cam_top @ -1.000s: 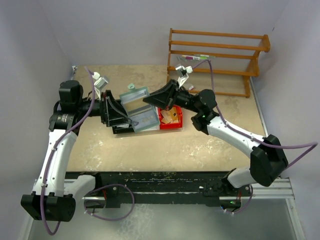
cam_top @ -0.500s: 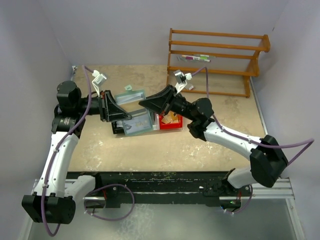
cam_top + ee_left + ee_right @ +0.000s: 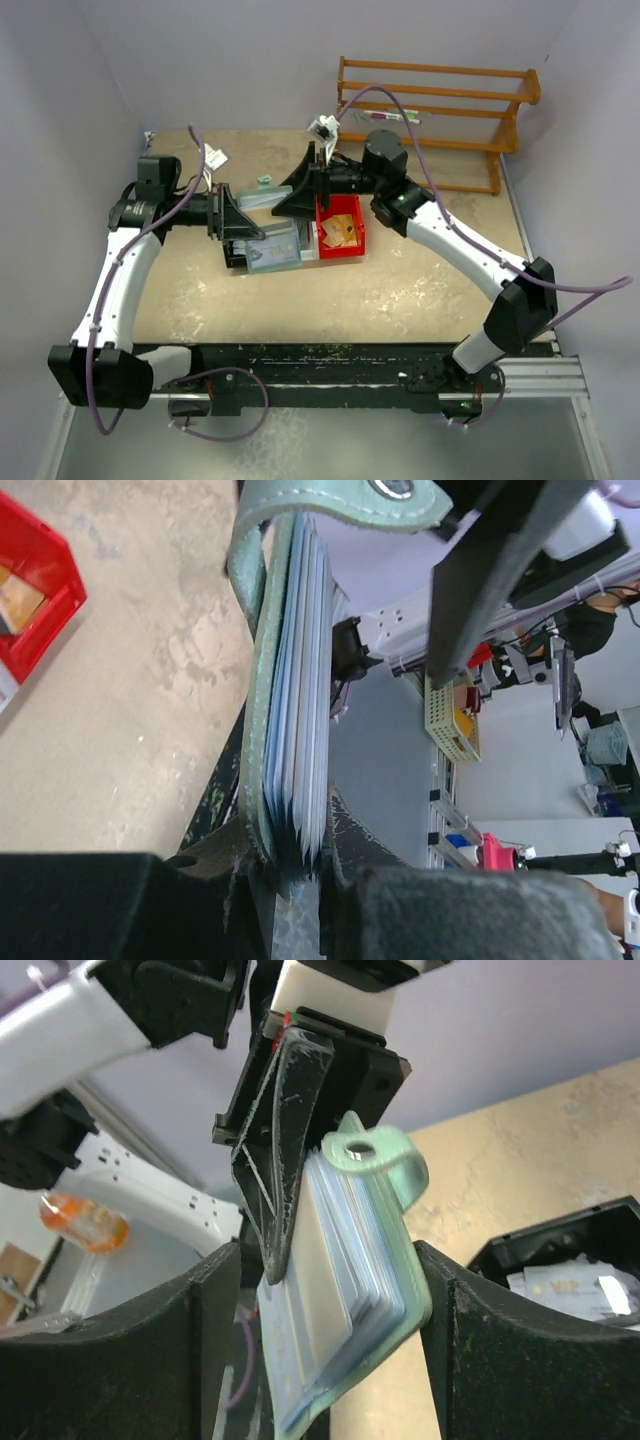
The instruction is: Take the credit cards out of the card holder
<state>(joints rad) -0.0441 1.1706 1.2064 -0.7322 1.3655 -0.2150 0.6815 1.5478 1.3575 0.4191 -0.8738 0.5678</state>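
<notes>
The card holder (image 3: 395, 1305) is a small pale grey-green pouch of soft, leather-like material with a stitched, rounded edge. A short strap at its top bends over and ends in a metal snap ring (image 3: 362, 1149). It hangs in the air between the two claws, above the far side of the bins and clear of the table (image 3: 400, 290).

Packed inside the pouch is a tight stack of the credit cards (image 3: 300, 680). They are thin, stiff, light-blue and white sheets, and their edges show as fine parallel lines. None has been drawn out.

The left gripper (image 3: 290, 875) is clamped on the open side of the holder. Its scuffed black fingers (image 3: 285, 1160) press flat against the pouch's sides.

The right gripper (image 3: 325, 1255) stands wide open, with one broad, matt black finger on each side of the holder's free end. I cannot tell whether either finger touches the pouch.

Below the holder sits a row of small plastic bins. These are a black bin (image 3: 560, 1250) holding pale flat scraps, a clear greyish bin (image 3: 280, 250), and a glossy red bin (image 3: 352, 250) with something orange-yellow in it.

The table is a mottled, sandy beige slab. At its far right corner stands a slatted rack (image 3: 440, 95) of orange-brown wood.
</notes>
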